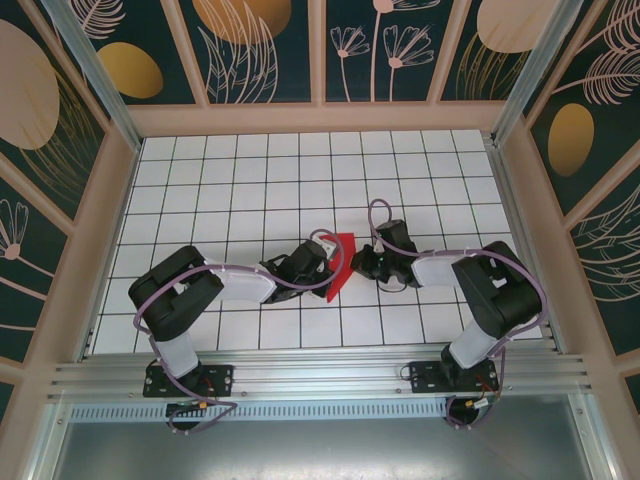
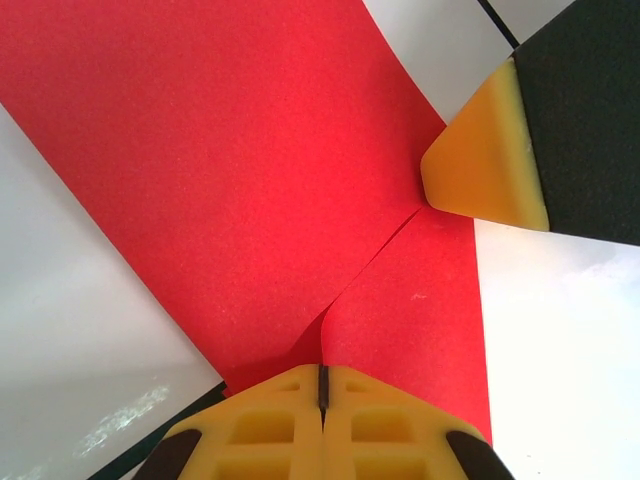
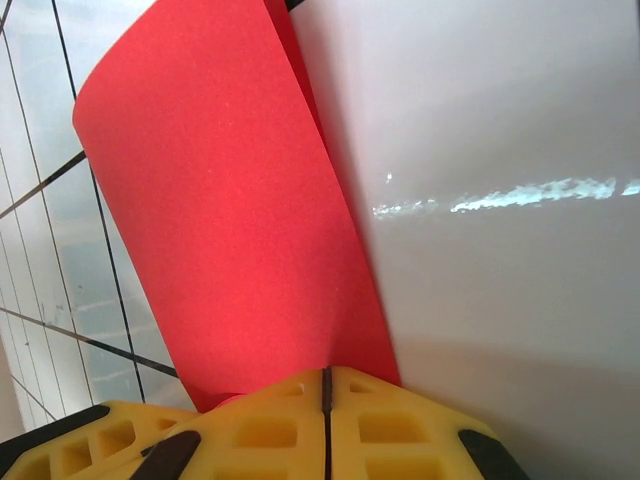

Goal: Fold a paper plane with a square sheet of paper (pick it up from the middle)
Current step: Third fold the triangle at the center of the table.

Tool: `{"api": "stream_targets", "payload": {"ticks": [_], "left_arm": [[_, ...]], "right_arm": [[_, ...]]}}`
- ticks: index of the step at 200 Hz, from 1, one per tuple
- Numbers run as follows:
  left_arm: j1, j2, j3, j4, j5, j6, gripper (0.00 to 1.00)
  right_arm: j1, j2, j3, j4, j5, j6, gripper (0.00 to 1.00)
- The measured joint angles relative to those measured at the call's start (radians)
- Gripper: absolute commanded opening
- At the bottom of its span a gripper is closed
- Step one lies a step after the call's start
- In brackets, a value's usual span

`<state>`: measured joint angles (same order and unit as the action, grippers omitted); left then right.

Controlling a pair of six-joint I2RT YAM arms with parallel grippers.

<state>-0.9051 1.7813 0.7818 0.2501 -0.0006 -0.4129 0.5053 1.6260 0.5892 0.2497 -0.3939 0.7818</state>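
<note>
The square sheet of paper is bright red and folded into a creased wedge, held between both grippers at the table's middle. In the left wrist view two of the paper's flaps meet at a seam that runs into my left gripper, which is shut on it. One yellow fingertip of the right gripper touches the paper's far edge. In the right wrist view the paper curves up from my right gripper, shut on its edge. From above, the left gripper and right gripper face each other. The paper plane is this folded sheet.
The white gridded table spreads behind and to both sides of the arms. Patterned walls close it in on three sides. An aluminium rail with both arm bases runs along the near edge.
</note>
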Motion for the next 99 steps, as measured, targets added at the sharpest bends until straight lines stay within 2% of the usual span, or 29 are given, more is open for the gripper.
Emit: {"api": "stream_targets", "payload": {"ticks": [47,99], "left_arm": [[0.0,0.0,0.0,0.0,0.0,0.0,0.0],[0.0,0.0,0.0,0.0,0.0,0.0,0.0]], "right_arm": [[-0.027,-0.06,0.05,-0.072,0.001,-0.036,0.1],[-0.044,-0.023,0.02,-0.044,-0.009,-0.043,0.1]]}}
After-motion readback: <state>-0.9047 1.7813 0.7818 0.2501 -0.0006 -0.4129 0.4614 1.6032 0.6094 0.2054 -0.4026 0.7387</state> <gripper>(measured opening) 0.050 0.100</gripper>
